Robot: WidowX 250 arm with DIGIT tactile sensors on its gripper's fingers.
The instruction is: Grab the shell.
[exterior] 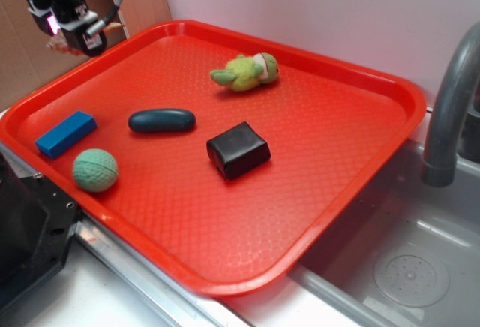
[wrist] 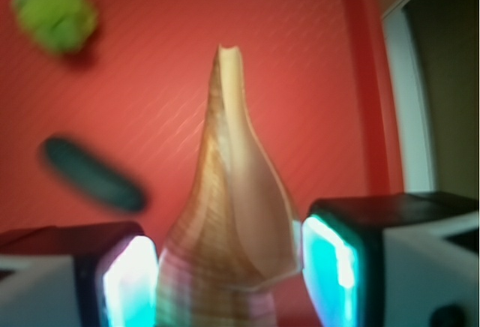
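Wrist view: shell sits clamped between the two pads, tip pointing away from the jaws. Gripper hangs high above the red tray. Grab looks done; next move only needs a steady hold.

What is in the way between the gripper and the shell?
Nothing. The wrist view shows the shell already between the gripper's two fingers, which press its wide end, with its pointed tip sticking out above the red tray.
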